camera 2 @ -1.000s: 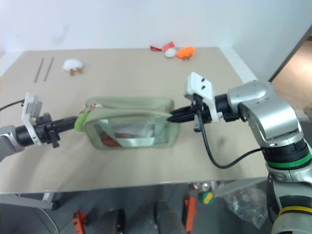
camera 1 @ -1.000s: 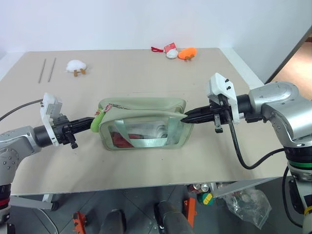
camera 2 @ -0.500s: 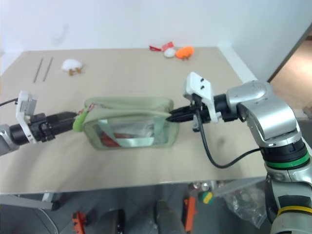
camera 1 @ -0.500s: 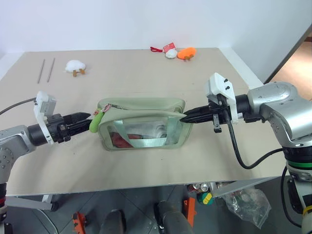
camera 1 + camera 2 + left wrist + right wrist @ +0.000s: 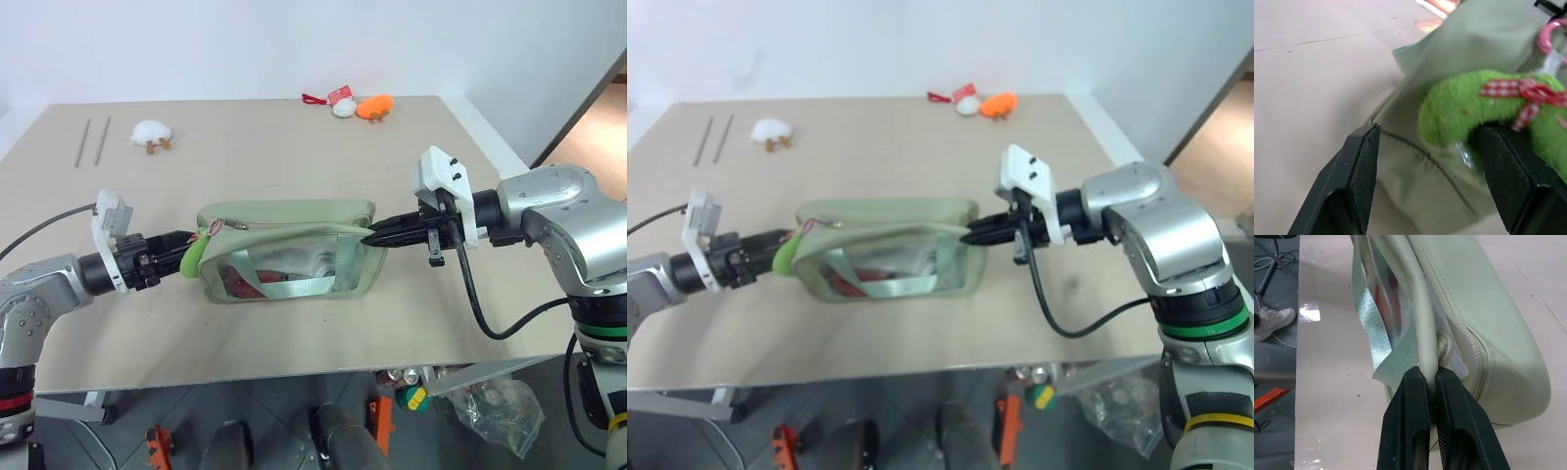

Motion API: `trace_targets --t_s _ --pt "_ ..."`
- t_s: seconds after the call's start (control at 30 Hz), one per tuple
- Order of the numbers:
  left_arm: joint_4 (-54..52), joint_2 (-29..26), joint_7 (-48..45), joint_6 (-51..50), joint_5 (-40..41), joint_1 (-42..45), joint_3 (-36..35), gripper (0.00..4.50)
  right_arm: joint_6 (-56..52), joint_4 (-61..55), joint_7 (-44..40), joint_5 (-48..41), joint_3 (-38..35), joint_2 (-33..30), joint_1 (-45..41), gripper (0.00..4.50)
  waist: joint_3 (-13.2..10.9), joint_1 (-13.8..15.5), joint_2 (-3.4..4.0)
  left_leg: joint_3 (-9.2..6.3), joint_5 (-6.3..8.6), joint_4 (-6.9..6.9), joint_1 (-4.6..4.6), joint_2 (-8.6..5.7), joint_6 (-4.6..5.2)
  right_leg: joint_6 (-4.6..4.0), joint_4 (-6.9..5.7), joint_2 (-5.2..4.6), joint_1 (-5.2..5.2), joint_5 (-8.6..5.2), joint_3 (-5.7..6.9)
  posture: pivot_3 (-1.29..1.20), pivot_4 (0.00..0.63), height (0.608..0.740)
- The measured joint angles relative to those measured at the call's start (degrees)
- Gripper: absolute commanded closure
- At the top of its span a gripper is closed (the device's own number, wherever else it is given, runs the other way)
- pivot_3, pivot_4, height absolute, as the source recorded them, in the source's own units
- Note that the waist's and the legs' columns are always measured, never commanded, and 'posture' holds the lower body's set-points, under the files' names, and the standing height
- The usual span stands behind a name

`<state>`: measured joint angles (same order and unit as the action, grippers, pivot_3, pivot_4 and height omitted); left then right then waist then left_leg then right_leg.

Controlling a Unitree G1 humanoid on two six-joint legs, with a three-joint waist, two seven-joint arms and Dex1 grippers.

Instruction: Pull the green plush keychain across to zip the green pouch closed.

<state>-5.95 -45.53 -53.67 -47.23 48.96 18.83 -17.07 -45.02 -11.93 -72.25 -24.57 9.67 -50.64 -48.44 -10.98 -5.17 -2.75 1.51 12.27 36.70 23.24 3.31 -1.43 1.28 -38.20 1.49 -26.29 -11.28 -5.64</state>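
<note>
The soft, squashy keychain hangs at the pouch's left end between the left gripper's open jaws, best pinched mid-body, while the right gripper clamps the limp pouch's right edge steady.

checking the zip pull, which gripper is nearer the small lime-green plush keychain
Left. The left gripper is open right at the small lime-green plush keychain; the right gripper is shut on the pale sage-green soft pouch's far end.

Green plush keychain blurred, cut by frame edge in left wrist view; clasp indistinct. Green pouch contents partly hidden behind straps. Far-edge toys too small to identify.
</note>
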Motion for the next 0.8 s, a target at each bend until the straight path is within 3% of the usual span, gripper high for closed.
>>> trace_targets --t_s 0.2,0.23,0.3,0.5,0.8 --pt "1.84 1.34 0.61 -0.61 0.00 1.83 0.40 1.38 -0.53 -0.48 0.35 -0.01 -0.07 -0.01 0.01 4.50 0.00 -0.01 0.00 0.00 0.00 0.00 0.00 0.00 0.00 0.00 0.00 0.02 0.00 0.00 -0.03 0.00 0.150 0.740" --pt "1.87 1.34 0.55 -0.67 0.04 1.83 0.40 1.92 -0.64 -0.53 0.40 -0.01 -0.07 -0.01 0.01 4.50 0.00 0.00 0.00 0.00 0.00 0.00 0.00 0.00 0.00 0.00 0.00 0.02 0.00 0.00 -0.02 0.00 0.150 0.740" --pt "2.31 1.32 0.28 -1.02 0.40 1.85 0.16 2.42 -0.79 -0.84 0.46 -0.01 -0.08 -0.01 0.02 4.50 0.00 0.00 0.00 0.00 0.00 0.00 0.00 0.01 0.00 0.00 0.00 0.02 0.00 0.00 -0.02 0.00 0.150 0.740" --pt "3.08 1.02 -0.67 -1.65 0.91 1.85 -1.28 4.48 -0.83 -0.87 0.55 -0.01 -0.08 -0.01 0.02 4.50 0.00 0.00 0.00 0.00 0.00 0.00 0.01 0.01 0.00 0.00 0.00 0.02 0.00 0.00 -0.02 0.00 0.150 0.740" --pt "3.06 -1.03 -1.80 -1.34 0.48 1.31 -1.43 4.48 -0.63 -0.87 0.39 -0.04 -0.07 0.35 0.00 4.50 0.00 -0.01 0.00 0.00 0.00 -0.01 0.01 0.01 0.00 -0.01 0.00 0.02 -0.01 -0.01 -0.01 0.00 0.150 0.740"
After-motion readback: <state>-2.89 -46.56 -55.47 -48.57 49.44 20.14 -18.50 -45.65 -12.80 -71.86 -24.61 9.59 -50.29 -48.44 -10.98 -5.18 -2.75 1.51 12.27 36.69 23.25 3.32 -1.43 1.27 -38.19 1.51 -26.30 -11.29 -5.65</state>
